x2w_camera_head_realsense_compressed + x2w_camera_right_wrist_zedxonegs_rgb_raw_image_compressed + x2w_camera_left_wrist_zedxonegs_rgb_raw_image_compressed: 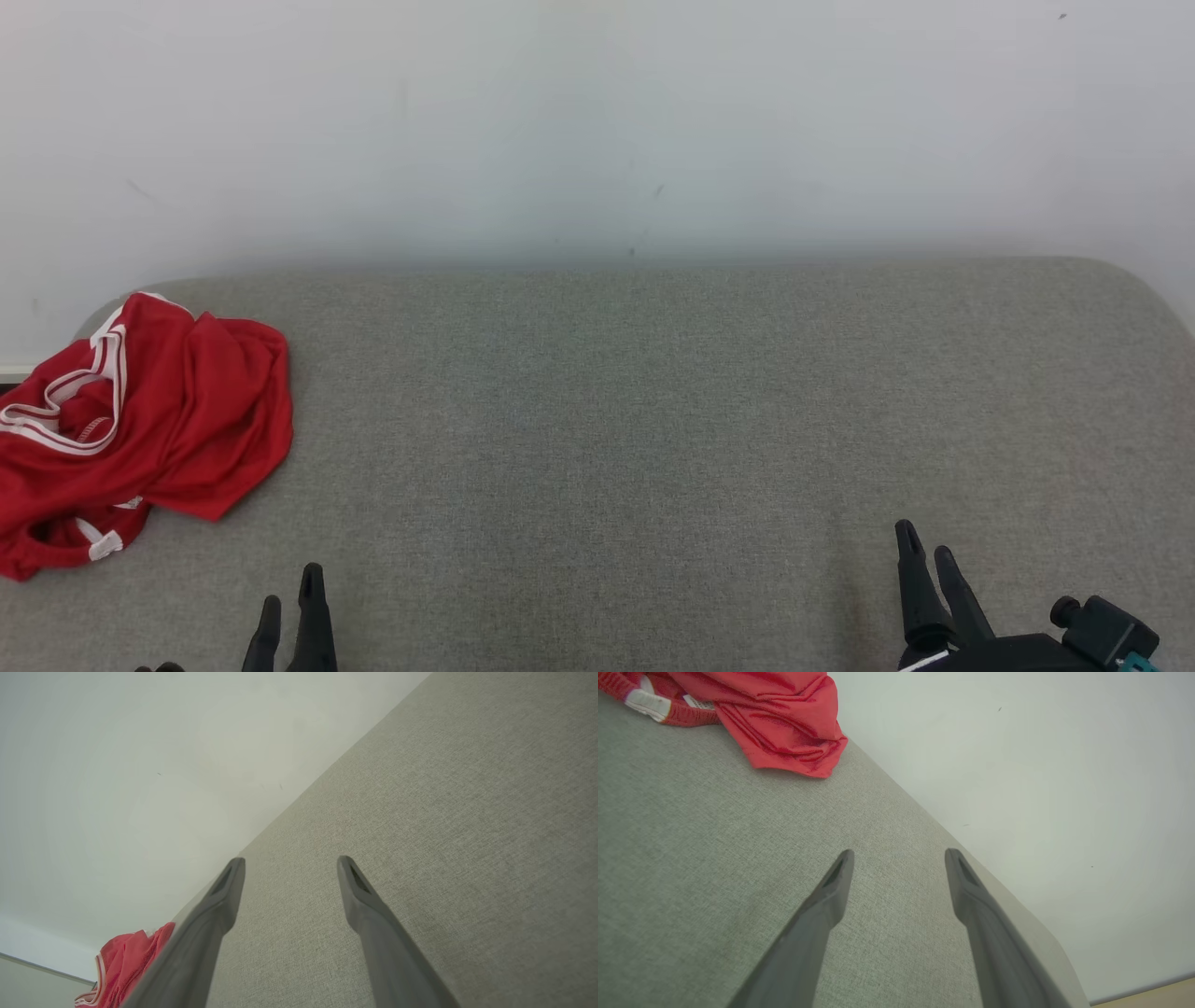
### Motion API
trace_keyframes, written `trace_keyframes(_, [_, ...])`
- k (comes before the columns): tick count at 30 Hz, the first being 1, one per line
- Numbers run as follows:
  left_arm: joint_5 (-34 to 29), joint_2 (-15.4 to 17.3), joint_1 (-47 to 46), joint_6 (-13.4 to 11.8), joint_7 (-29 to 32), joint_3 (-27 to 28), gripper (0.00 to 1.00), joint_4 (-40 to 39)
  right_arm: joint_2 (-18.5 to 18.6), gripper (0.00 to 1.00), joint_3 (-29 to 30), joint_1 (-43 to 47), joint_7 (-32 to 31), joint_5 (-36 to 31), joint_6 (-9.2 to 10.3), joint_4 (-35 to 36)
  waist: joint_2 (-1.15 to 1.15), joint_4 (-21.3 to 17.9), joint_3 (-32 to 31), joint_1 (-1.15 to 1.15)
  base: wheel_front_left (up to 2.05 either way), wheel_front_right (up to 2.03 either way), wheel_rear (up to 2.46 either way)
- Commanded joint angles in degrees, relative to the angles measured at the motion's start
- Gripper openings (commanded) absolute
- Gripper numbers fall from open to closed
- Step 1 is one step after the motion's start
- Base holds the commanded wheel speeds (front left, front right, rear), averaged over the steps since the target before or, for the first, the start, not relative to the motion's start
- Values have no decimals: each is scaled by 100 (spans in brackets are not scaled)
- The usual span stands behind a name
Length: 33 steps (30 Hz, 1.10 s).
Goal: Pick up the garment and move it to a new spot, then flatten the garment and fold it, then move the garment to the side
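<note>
One garment [187, 411], two grippers (left gripper [291, 586], right gripper [923, 539]).

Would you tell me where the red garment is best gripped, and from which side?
Probably the pointed flap at the near edge of the red garment, reached by the open left gripper from the bare grey surface beside it. That flap sticks out of the crumpled heap toward the gripper, so a pinch there should catch cloth cleanly.
</note>
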<state>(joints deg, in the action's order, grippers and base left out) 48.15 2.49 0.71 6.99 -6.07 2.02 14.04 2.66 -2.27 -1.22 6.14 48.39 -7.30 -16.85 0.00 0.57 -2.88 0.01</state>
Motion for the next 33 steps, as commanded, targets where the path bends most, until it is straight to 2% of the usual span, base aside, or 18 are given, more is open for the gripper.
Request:
trace_keyframes(1, [-318,34,5,-15,-74,-33,100,-87,20,100,-27,-74,72,-279,-19,10,0,6,-8,0,0,0,0])
trace_keyframes(21, [-2049,41,75,3,-366,-109,100,-98,24,100,74,51,226,-1860,-23,-133,0,12,-73,0,0,0,0])
trace_keyframes(33, [-2722,43,112,10,-527,-128,100,5,27,100,10,121,182,-2534,-22,-82,0,19,-126,0,0,0,0])
